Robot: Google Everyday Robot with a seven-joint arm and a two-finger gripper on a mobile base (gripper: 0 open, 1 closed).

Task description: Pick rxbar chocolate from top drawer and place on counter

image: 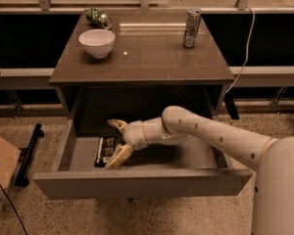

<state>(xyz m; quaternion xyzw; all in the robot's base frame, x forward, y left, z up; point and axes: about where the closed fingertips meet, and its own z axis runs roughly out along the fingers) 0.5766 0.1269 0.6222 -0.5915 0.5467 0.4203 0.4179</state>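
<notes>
The top drawer (137, 182) stands pulled out of the cabinet, so the opening step looks done. In its left part the rxbar chocolate (106, 151) lies flat on the pale floor, with its long side pointing toward the back. It is not lifted. Just to the right of it is the gripper (117, 141), low inside the drawer, with its two fingers spread apart, one near the back end of the bar and one near the front end. Whether a finger already touches the wrapper I cannot tell. The white arm (210, 136) reaches in from the right side.

I judge the task to be at the grasp: closing on the bar, lifting it out and putting it down are all left to do. On the counter (147, 58) above stand a crushed green can (99, 17), a white bowl (96, 42) and a silver can (191, 28), with bare surface between the bowl and the silver can for the bar
</notes>
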